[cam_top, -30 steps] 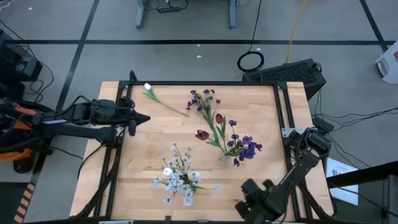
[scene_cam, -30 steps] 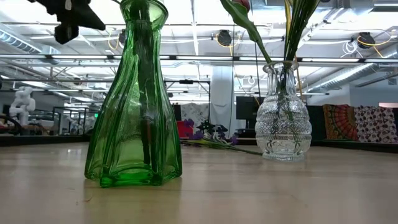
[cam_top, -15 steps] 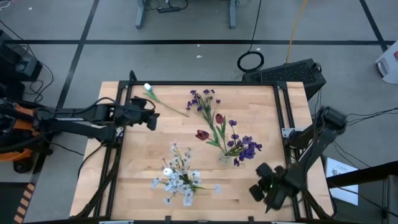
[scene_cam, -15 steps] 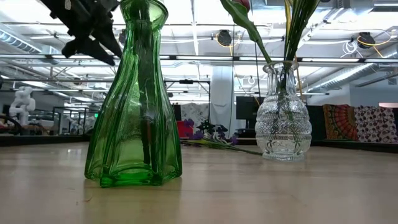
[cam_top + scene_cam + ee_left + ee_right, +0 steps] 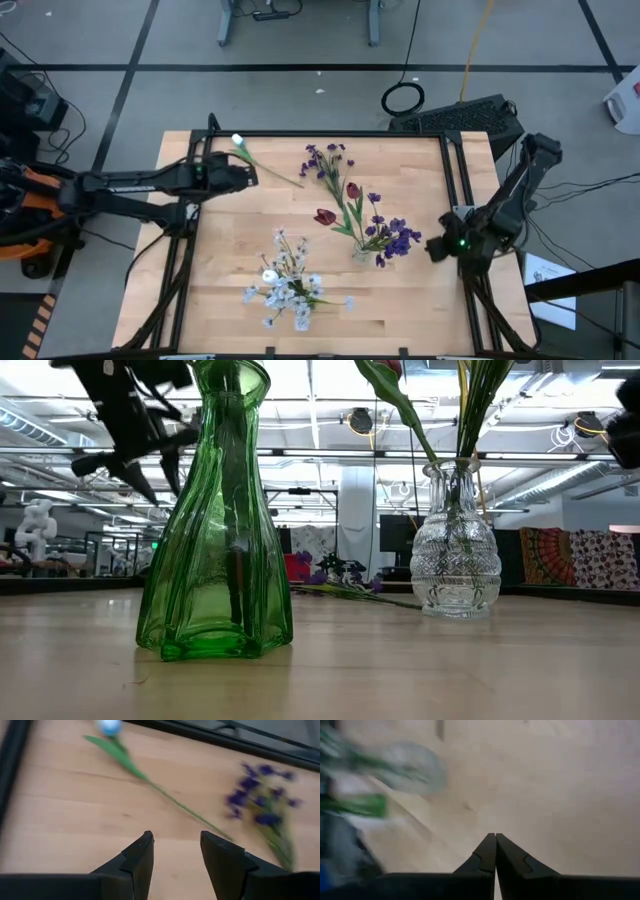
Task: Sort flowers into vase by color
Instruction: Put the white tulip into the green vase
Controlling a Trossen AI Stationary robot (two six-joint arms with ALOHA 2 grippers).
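Wood table [image 5: 250,250]: two vases, green vase [image 5: 218,510], clear vase [image 5: 456,540]; left gripper [image 5: 176,851] jaws open, right gripper [image 5: 495,851] jaws closed.

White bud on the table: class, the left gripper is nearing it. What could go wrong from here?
1. The white bud's stem is thin and lies flat on the table, so the open left gripper may close beside it or scrape the wood.
2. The loose purple sprig lies just past the stem's end; the fingers might catch it too.

Right gripper [image 5: 495,851] fingers pressed together, wooden table [image 5: 560,785], blurred vase [image 5: 412,767]
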